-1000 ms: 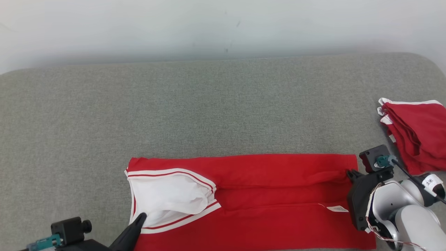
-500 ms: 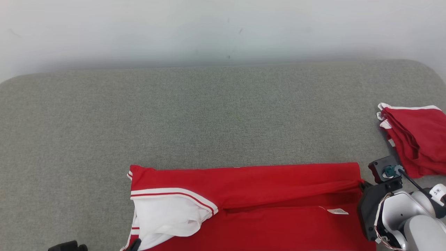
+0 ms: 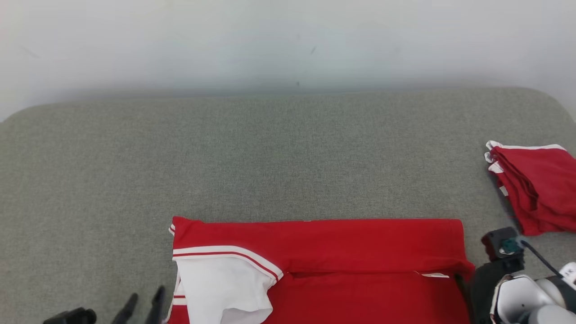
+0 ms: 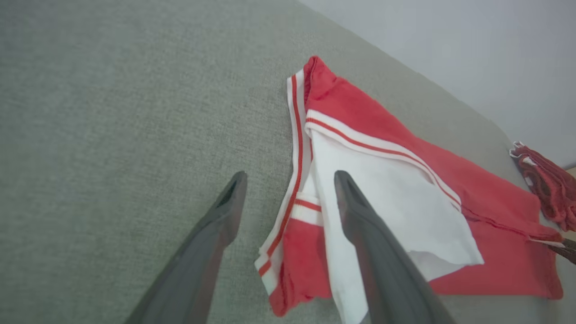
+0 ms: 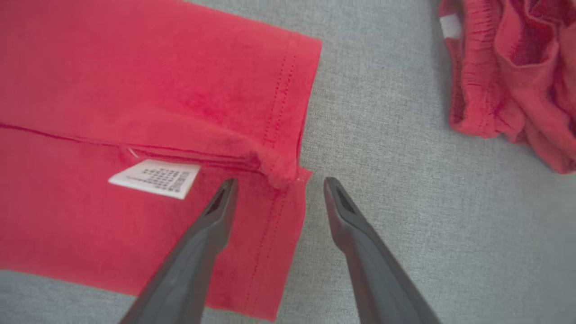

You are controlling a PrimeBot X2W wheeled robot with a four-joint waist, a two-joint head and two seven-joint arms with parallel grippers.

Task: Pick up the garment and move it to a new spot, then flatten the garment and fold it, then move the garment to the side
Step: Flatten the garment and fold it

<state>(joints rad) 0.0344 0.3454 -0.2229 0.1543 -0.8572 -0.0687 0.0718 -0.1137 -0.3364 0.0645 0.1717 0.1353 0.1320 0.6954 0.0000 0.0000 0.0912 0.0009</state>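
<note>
We hold our left gripper (image 4: 290, 176) with its two fingers spread wide, closed on nothing. The red garment (image 4: 360, 117) lies flat on the grey cushion (image 4: 112, 112), stretching away from this gripper to its right. The garment's white-and-red striped edge (image 4: 297, 135) runs just ahead of the gap between the fingertips, and the white sleeve (image 4: 396, 193) lies under and beyond the right-hand finger. The left-hand finger is over bare cushion.

Our right gripper (image 5: 280, 181) is also wide apart and grips nothing. The garment's hemmed corner sits just ahead of its fingertips, where one folded layer meets the layer beneath. Its left-hand finger is over red cloth, its right-hand finger over the cushion. A white label (image 5: 155, 177) lies just left of that fingertip. A second red bundle (image 5: 517, 67) lies ahead and well to the right, apart from the garment.
</note>
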